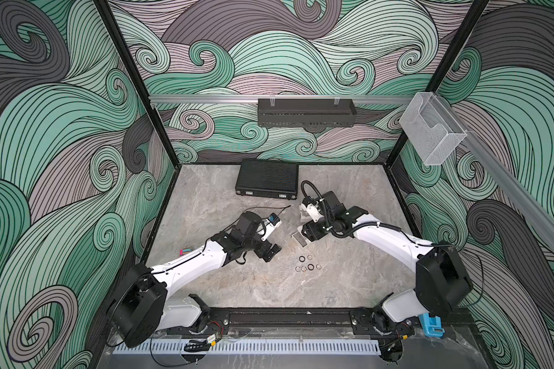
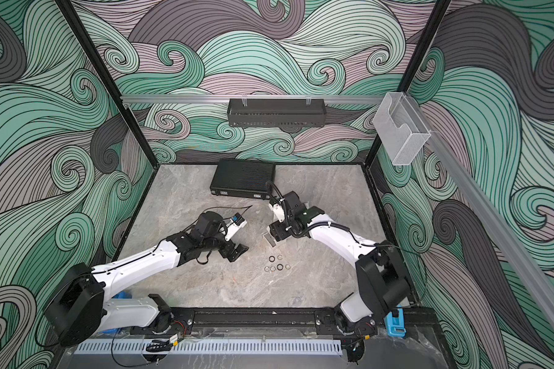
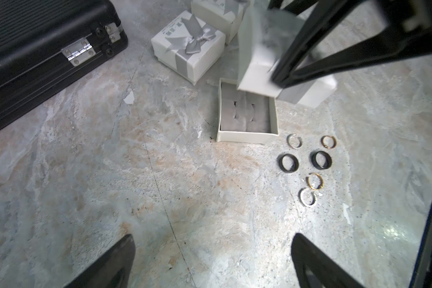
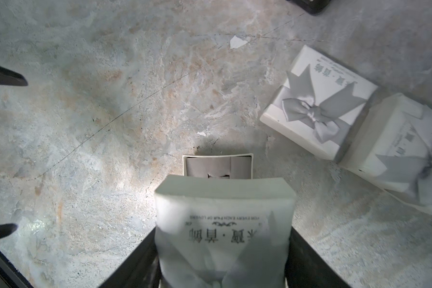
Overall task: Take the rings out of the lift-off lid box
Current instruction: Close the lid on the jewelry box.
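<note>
Several rings (image 3: 307, 162), black, gold-coloured and silvery, lie on the marble table beside the open box base (image 3: 247, 136); both top views show them (image 1: 307, 264) (image 2: 277, 264). The base (image 4: 192, 157) shows only its grey slotted cushion. My right gripper (image 4: 223, 249) is shut on the box's white lid (image 4: 222, 212) with its grey ribbon, and holds it tilted just above the base (image 1: 299, 240). My left gripper (image 3: 212, 239) is open with nothing between its fingers, above bare table to the left of the rings (image 1: 272, 251).
Two closed white boxes with grey bows (image 4: 317, 99) (image 4: 397, 154) sit behind the open base, partly under my right arm in a top view (image 1: 304, 212). A black hard case (image 1: 267, 179) lies at the back of the table.
</note>
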Motion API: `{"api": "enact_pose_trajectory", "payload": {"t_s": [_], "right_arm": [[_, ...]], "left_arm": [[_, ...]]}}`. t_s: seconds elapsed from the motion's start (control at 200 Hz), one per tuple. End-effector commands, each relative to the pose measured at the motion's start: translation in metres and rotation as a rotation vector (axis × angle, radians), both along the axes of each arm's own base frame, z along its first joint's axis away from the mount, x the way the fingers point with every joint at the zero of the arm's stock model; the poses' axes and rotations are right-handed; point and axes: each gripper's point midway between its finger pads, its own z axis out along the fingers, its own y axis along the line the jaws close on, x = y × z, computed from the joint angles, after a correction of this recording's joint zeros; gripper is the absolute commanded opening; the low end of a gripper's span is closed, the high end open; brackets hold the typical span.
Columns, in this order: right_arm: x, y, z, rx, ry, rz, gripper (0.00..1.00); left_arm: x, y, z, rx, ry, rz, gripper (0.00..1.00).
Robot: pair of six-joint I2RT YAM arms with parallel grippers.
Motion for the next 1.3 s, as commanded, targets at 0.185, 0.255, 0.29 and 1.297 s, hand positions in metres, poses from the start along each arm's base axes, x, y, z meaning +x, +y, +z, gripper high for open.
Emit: {"api": "enact_pose_trajectory", "payload": {"t_s": [0.185,0.255,0.29,1.297], "right_arm": [[-0.003,0.015,-0.014,-0.049,0.032,0.129,0.71],[-0.003,0.015,-0.017,-0.061,0.032,0.125,0.71],[-0.003,0.016,-0.018,-0.069,0.034,0.121,0.71],[0.006,0.022,-0.034,-0.147,0.033,0.074,0.71]], "left_arm": [[0.000,-0.002,0.002,-0.015,-0.015,-0.031,0.98],[0.001,-0.003,0.002,-0.017,-0.016,-0.032,0.98],[0.001,-0.004,0.002,-0.017,-0.017,-0.033,0.98],[0.000,-0.005,0.003,-0.028,-0.021,-0.044,0.98]]}}
